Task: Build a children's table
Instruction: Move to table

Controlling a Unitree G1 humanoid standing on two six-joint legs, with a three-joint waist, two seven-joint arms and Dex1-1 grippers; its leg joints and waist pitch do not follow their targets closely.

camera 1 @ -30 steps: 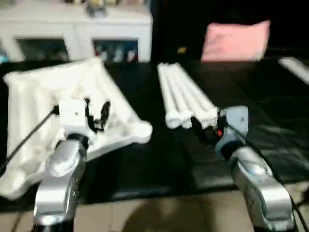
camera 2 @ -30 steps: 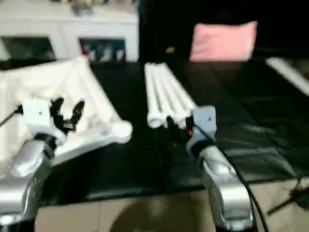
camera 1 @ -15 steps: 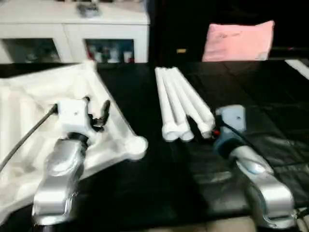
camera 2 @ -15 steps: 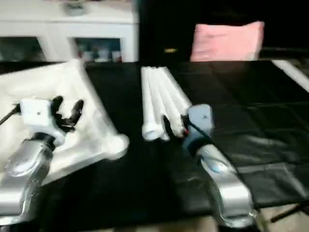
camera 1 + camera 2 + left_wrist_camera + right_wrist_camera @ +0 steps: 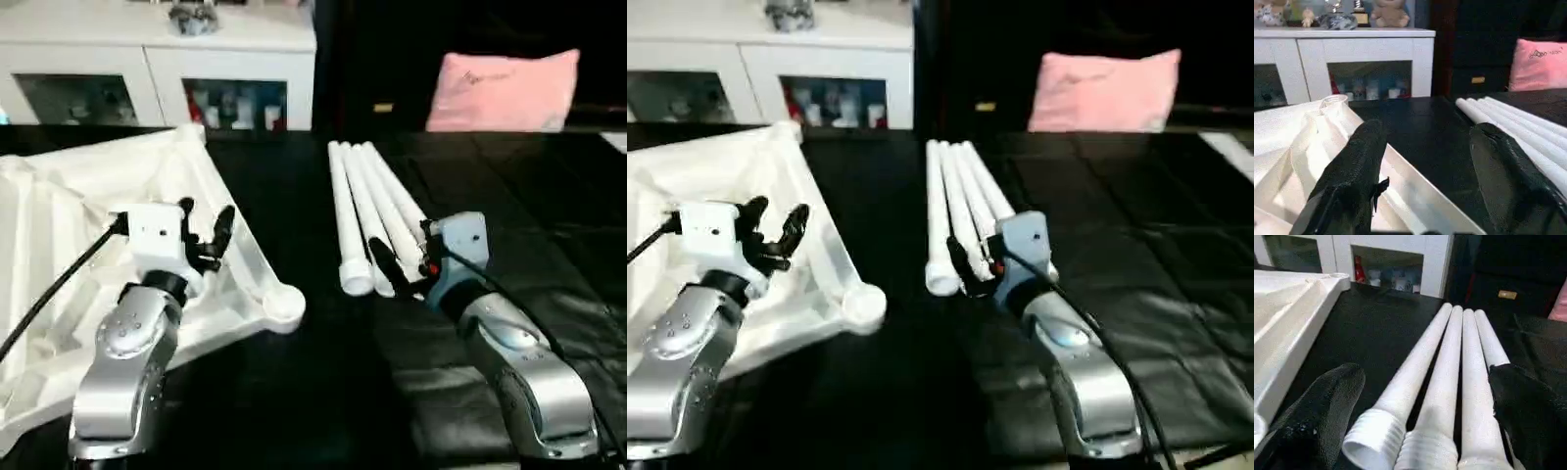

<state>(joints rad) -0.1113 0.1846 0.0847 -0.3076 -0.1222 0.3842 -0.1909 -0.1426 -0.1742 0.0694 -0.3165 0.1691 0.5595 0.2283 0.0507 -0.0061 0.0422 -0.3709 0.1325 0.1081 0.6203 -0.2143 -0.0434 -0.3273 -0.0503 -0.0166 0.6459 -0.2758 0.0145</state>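
your tabletop lies upside down on the black mat at the left, ribbed underside up, one round corner socket pointing toward the middle. your four legs lie side by side on the mat to its right, touching each other, wide ribbed ends nearest you, thin ends pointing away to the left of the pink cushion.

your left gripper hovers over the tabletop's right edge, fingers spread partway, nothing between them; in the left wrist view the two black fingers stand apart with the tabletop rim under them. your right gripper sits at the near ends of the legs, fingers spread wide; in the right wrist view the fingers flank the leg ends on both sides, not pinching any. can't tell whether a finger touches a leg.

white cabinet with glass doors stands behind the mat, stuffed toys on top.
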